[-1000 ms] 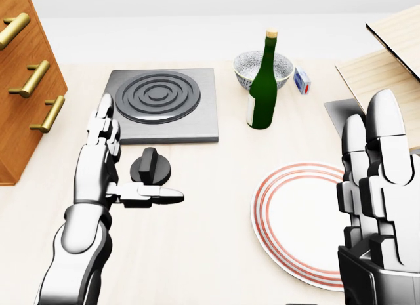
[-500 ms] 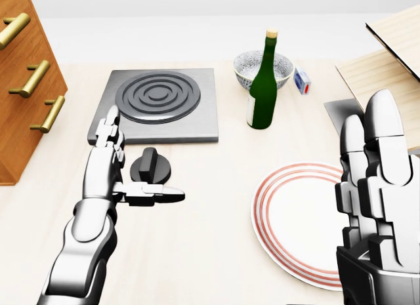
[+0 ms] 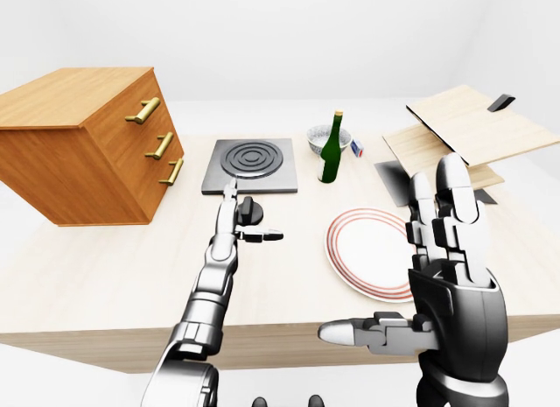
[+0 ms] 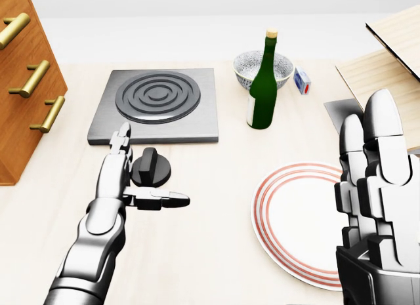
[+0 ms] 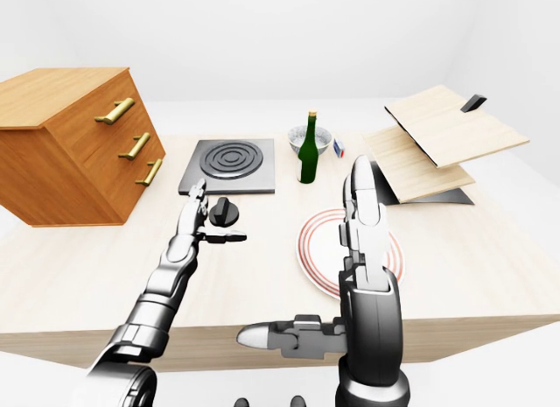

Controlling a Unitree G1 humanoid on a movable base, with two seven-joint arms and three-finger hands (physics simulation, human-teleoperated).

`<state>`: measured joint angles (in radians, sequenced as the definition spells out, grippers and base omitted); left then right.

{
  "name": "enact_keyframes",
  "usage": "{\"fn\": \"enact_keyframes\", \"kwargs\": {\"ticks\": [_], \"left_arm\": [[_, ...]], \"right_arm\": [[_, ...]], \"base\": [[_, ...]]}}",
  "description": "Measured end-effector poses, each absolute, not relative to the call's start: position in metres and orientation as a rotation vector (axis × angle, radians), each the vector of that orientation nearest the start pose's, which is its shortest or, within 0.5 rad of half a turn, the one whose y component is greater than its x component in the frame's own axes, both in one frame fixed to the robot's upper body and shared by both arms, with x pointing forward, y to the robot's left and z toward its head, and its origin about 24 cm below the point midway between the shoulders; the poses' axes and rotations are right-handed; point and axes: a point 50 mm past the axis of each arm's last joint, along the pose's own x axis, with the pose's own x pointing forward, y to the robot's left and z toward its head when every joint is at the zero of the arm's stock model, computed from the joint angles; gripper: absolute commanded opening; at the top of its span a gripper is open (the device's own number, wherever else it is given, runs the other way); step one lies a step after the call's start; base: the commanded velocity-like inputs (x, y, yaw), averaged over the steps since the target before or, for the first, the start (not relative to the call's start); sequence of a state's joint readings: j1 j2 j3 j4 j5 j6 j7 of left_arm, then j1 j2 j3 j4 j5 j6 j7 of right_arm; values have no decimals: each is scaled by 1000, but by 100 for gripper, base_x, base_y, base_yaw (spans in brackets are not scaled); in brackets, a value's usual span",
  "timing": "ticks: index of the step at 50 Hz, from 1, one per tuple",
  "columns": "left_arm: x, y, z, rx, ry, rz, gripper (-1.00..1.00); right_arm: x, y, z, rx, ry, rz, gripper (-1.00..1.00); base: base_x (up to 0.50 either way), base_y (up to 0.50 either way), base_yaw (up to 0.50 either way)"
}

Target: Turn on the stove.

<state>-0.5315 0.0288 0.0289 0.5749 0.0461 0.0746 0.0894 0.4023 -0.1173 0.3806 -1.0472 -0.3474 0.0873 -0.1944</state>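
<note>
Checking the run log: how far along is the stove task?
Done: the left robot hand has reached the knob below the stove. In hand: its open fingers flank the knob, thumb under it, not closed. Left: grip and turn the knob. The right robot hand is raised and open over the plate.

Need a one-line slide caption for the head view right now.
Open left hand flanks the stove knob below the burner; right hand raised, open.

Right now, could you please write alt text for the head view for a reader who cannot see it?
The robot's open left hand reaches beside a black knob just below a grey single-burner stove. To the right stand a green bottle, a patterned bowl and a red-ringed plate, with the open right hand raised at the edge.
</note>
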Motion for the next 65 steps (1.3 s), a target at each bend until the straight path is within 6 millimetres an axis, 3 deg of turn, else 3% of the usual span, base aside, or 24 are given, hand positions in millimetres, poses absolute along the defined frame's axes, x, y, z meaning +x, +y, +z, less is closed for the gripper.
{"fn": "enact_keyframes", "kwargs": {"ticks": [33, 65], "left_arm": [[361, 125, 41, 108, 211, -1, 100], [362, 117, 33, 121, 286, -39, 100]], "right_arm": [[134, -121, 189, -180, -596, -43, 100], [134, -119, 189, -179, -596, -42, 100]], "base": [[0, 0, 0], [0, 0, 0]]}}
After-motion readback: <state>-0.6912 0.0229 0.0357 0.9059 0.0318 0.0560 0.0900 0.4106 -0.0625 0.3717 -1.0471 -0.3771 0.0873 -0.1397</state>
